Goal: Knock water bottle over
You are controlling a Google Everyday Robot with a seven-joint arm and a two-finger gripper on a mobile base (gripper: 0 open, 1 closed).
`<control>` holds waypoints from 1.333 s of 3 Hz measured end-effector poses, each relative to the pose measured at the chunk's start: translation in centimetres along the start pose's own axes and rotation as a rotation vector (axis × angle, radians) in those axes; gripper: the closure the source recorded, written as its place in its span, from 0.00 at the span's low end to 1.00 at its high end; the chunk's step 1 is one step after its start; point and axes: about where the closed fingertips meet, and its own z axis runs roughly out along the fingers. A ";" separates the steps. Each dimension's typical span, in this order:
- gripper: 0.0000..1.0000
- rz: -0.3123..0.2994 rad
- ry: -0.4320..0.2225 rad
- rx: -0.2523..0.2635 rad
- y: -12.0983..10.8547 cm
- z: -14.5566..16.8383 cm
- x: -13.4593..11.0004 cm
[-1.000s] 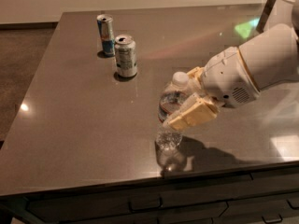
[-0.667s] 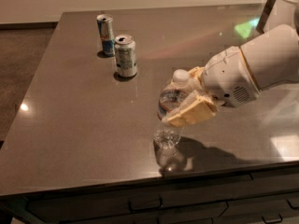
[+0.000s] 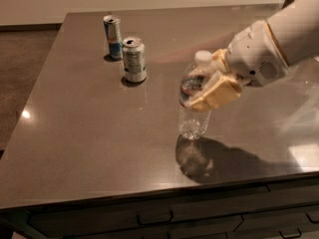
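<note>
The water bottle (image 3: 192, 114) is clear and ribbed, with a white cap and a dark, red-edged label. It is held just above the table's front right part, its top leaning slightly right. My gripper (image 3: 205, 81) reaches in from the right and is closed around the bottle's upper half. One tan finger (image 3: 219, 93) lies across its front, and the other shows behind the neck. The white arm (image 3: 269, 49) extends to the upper right.
A silver soda can (image 3: 134, 59) and a slim blue-and-silver can (image 3: 113, 36) stand at the back left of the dark table (image 3: 89, 133). Drawer fronts (image 3: 154, 218) run below the front edge. The floor drops away on the left.
The gripper and the bottle have shifted together to the right and a little farther back. More of the bottle now shows. The cans have not moved.
</note>
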 end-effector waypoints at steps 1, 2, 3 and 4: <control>1.00 -0.011 0.150 0.032 -3.1 -1.4 0.5; 1.00 -0.031 0.320 0.047 -5.4 -2.0 1.6; 1.00 -0.056 0.477 0.048 -6.7 -2.0 3.3; 1.00 -0.087 0.605 0.041 -7.5 -1.7 4.6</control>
